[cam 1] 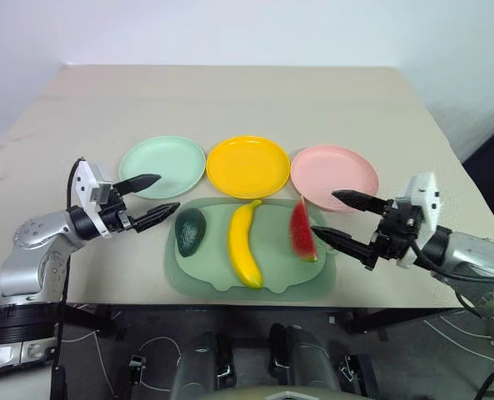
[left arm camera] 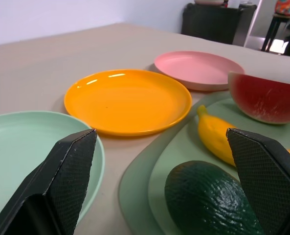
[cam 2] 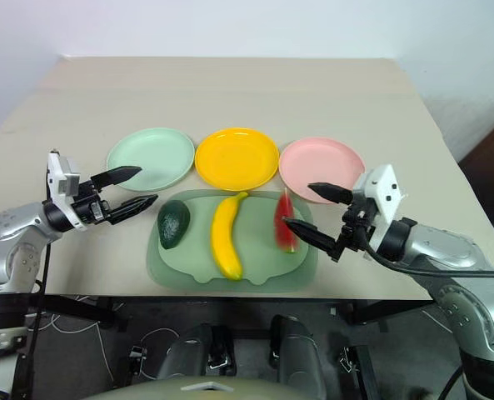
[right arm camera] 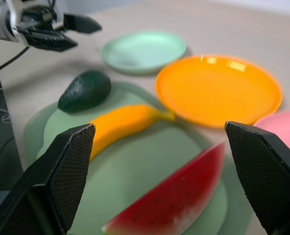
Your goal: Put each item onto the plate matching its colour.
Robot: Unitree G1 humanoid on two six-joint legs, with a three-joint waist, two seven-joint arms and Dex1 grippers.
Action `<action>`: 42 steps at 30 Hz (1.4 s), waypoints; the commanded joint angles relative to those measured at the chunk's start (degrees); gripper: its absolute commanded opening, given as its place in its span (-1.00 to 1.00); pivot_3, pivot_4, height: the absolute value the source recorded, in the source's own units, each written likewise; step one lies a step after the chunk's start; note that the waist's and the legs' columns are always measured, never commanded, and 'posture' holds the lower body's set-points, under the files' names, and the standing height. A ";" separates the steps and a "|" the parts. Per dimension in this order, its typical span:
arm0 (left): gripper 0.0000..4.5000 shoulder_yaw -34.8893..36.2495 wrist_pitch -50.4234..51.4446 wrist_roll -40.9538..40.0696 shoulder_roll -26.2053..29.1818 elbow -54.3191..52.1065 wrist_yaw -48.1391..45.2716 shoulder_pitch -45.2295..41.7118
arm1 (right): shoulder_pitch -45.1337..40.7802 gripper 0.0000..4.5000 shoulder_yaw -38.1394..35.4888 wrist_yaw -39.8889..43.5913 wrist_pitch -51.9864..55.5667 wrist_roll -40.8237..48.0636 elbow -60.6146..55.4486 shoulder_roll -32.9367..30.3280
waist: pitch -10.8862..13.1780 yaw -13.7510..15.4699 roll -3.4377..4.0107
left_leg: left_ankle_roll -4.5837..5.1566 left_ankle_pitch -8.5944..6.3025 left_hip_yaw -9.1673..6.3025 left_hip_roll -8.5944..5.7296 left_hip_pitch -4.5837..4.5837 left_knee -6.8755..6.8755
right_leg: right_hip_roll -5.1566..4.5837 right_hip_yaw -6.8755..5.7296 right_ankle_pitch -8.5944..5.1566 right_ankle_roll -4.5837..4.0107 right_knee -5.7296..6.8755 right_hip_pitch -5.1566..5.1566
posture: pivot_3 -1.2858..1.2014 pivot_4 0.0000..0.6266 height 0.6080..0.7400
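A dark green avocado point(cam 1: 190, 231), a yellow banana point(cam 1: 245, 242) and a red watermelon wedge point(cam 1: 301, 229) lie side by side on a pale green tray point(cam 1: 222, 287). Behind the tray stand a mint green plate point(cam 1: 162, 166), a yellow plate point(cam 1: 247, 166) and a pink plate point(cam 1: 334, 176), all bare. My left gripper point(cam 1: 153, 198) hovers open just left of the avocado, over the near edge of the mint plate. At the watermelon's right side my right gripper point(cam 1: 340, 219) is open, pointing toward the wedge with nothing between its fingers.
The beige table point(cam 1: 230, 100) stretches far behind the plates. Its front edge runs just below the tray. A white wall rises behind the table, and cables lie on the dark floor under it.
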 commanded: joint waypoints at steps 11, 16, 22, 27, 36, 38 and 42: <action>0.98 -0.69 -0.05 -0.88 0.69 -5.04 -1.23 0.86 | -18.56 1.00 5.54 -14.02 29.36 13.62 7.71 -2.19 | 0.00 -0.31 -0.01 | 0.00 0.00 0.00 0.01 0.00 0.01 | 0.02 0.01 0.12 -0.19 0.01 -0.01 | 0.03 -0.52 0.33; 0.98 -0.84 0.05 -1.08 0.67 -5.55 -1.92 0.72 | -27.80 1.00 3.52 -21.49 40.72 18.41 15.48 3.57 | 0.00 -0.19 0.00 | 0.00 0.01 0.01 0.01 -0.05 0.01 | 0.02 0.00 0.13 -0.20 0.02 -0.05 | 0.03 -0.52 0.33; 0.98 -2.29 1.11 -1.36 -0.06 -7.80 -2.35 1.62 | -34.40 1.00 5.06 -28.31 47.81 17.74 21.02 8.46 | 0.00 -0.29 0.01 | -0.01 0.01 0.05 0.01 -0.06 0.01 | 0.03 0.01 0.15 -0.17 0.04 -0.06 | 0.03 -0.52 0.33; 0.98 -3.34 3.07 -1.63 -0.33 -11.42 -0.75 1.71 | -35.00 1.00 6.57 -32.77 47.81 20.13 23.22 9.41 | -0.01 -0.37 0.01 | -0.01 0.01 0.09 0.01 -0.07 0.01 | 0.03 0.01 0.17 -0.14 0.05 -0.06 | 0.03 -0.52 0.33; 0.98 -3.91 4.85 -1.30 -0.48 -11.01 0.14 -0.68 | -36.11 1.00 10.51 -43.46 47.81 24.11 28.48 12.90 | -0.01 -0.48 0.02 | -0.02 0.02 0.13 0.02 -0.05 0.00 | 0.05 0.03 0.24 -0.01 0.10 -0.09 | 0.03 -0.52 0.33; 0.98 -3.97 4.54 -1.01 -0.60 -10.06 -0.12 -1.04 | -36.23 1.00 11.45 -45.59 47.81 24.54 29.45 13.48 | -0.01 -0.47 0.02 | -0.02 0.02 0.14 0.02 -0.05 0.00 | 0.05 0.03 0.25 0.00 0.10 -0.09 | 0.03 -0.52 0.33; 0.98 -3.45 3.64 -0.72 -0.38 -8.38 -0.56 -0.58 | -35.95 1.00 14.00 -49.25 47.81 24.53 29.73 13.07 | -0.02 -0.51 0.02 | -0.02 0.02 0.15 0.02 -0.05 0.00 | 0.06 0.04 0.25 0.01 0.12 -0.10 | 0.03 -0.52 0.33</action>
